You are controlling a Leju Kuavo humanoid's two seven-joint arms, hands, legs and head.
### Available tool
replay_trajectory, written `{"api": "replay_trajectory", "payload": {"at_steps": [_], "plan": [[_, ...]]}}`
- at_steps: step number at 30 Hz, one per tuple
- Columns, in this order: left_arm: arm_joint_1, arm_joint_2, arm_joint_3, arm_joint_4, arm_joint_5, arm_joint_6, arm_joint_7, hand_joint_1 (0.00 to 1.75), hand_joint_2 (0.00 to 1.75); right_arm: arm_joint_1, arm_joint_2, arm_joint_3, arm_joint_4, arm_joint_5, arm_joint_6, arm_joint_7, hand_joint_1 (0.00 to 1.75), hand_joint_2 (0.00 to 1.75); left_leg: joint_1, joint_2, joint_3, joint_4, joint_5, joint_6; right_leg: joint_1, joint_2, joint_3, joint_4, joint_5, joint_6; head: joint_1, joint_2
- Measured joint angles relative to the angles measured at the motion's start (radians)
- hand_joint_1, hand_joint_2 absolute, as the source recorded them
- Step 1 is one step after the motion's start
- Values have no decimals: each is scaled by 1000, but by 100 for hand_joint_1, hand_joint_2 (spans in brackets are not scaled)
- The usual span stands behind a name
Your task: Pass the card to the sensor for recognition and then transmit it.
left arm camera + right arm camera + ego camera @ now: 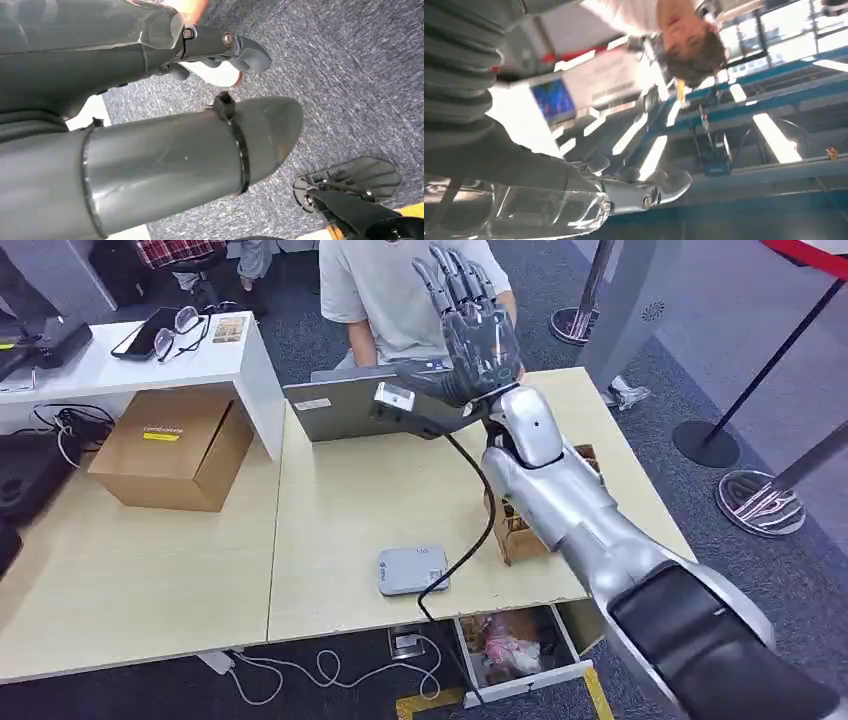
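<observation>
The surface (350, 500) carries two cardboard boxes (170, 445), one laptop (350, 405) and one grey sensor (412, 570). The right robot hand (470, 330) is raised, fingers spread, empty. The left robot hand (220, 45) hangs loose, holding nothing. I cannot tell where the card is. It is probably light, stiff and slick, best pinched by its edges.

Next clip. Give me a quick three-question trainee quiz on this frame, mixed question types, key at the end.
1. True or false: the right hand is raised above the table, fingers spread, holding nothing.
2. The grey card sensor lies: A) on the cardboard box; B) on the table near its front edge; C) on the laptop.
3. What lies open below the table's front edge?

Key: 1 true; 2 B; 3 a drawer.
</observation>
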Motion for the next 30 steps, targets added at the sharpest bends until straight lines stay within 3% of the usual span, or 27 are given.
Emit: {"api": "replay_trajectory", "payload": {"at_steps": [4, 11, 18, 30], "plan": [[9, 0, 2, 0, 6, 10, -11, 0, 0, 134, -48, -10, -243, -162, 47, -9, 0, 0, 0, -1, -1, 0, 0, 0, 0, 0, 0, 0, 0, 0, 0, 0], [20, 0, 8, 0, 14, 16, -25, 0, 0, 369, -137, -38, -625, -272, 170, 20, 0, 0, 0, -1, -1, 0, -2, 1, 0, -1, -1, -1, -1, 1, 0, 0], [22, 0, 8, 0, 16, 14, -27, 0, 0, 527, -168, -101, -797, -302, 183, 8, 0, 0, 0, 0, -2, 0, -2, 1, 0, 0, -1, -1, -1, 1, 0, 0], [16, 0, 8, 0, 11, -6, -7, 0, 0, 739, -167, -200, -990, -338, 188, -21, 0, 0, 0, 0, -2, 0, -2, 1, 0, 0, -1, -1, -1, 1, 0, 0]]}}
